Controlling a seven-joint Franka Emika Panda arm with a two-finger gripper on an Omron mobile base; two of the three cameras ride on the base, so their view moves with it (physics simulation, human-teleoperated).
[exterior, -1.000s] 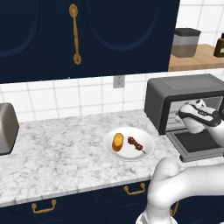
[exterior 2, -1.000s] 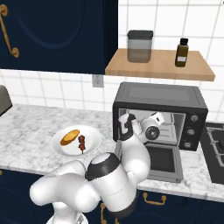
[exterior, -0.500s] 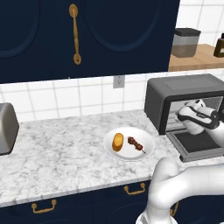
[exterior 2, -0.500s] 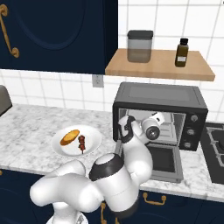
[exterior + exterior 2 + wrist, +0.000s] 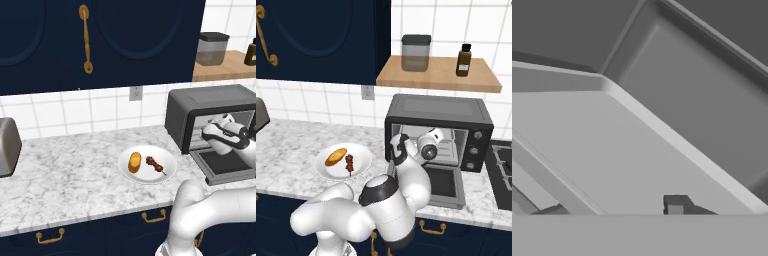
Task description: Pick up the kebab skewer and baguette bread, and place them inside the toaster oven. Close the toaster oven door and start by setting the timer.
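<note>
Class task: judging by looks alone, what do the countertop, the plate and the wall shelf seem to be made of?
Countertop: probably polished marble or a stone look-alike, white with grey veining.
Plate: likely glazed ceramic, plain smooth white, though plastic can't be ruled out.
Wall shelf: seemingly wood with a matte finish, an even tan-brown slab.

Kitchen — marble counter (image 5: 65, 185), tiled wall (image 5: 75, 112), navy cabinets (image 5: 100, 40), toaster oven (image 5: 438, 125).

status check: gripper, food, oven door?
Gripper at the toaster oven mouth, nothing seen held. Baguette bread and kebab skewer on plate. Toaster oven door down, open.
</note>
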